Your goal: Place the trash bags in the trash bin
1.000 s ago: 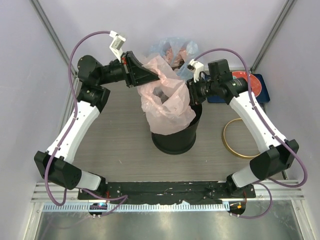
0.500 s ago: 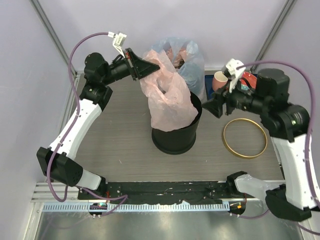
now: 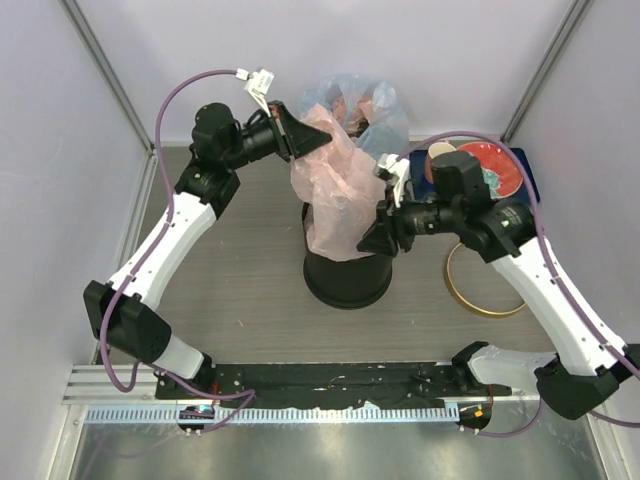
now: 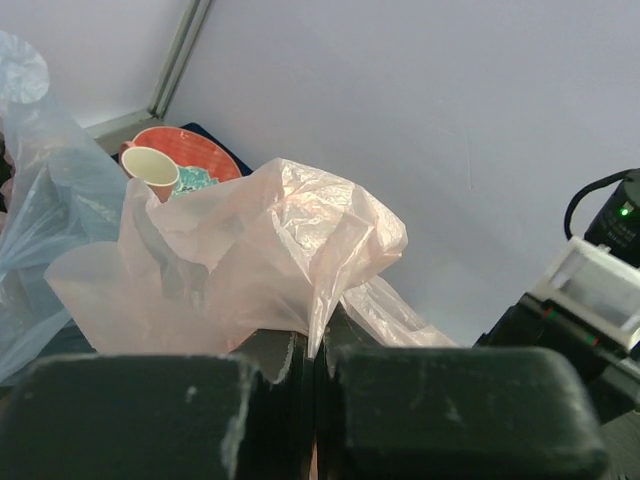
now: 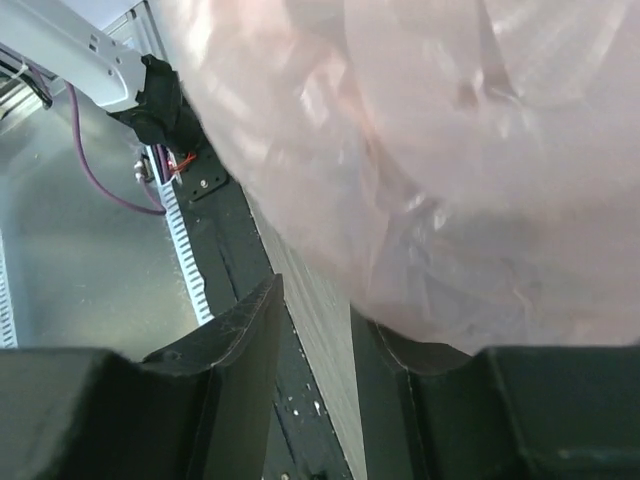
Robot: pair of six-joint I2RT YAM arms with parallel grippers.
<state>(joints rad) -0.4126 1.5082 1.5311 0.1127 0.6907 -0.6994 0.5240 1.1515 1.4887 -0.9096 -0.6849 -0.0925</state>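
Back from the right edge, the right gripper now noses the pink bag at frame centre, fingers parted and empty; the left gripper pinches the bag's top shut; the bag hangs half inside the bin; stuffing is under way, and next likely calls for catching the loose edge and pressing it down.

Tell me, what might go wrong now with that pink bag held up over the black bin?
The left gripper pinches only a small fold of the thin, crinkly pale-pink plastic bag; it might slip or tear. The open right gripper sits close beside the round black plastic bin, so a push could nudge or tip it.
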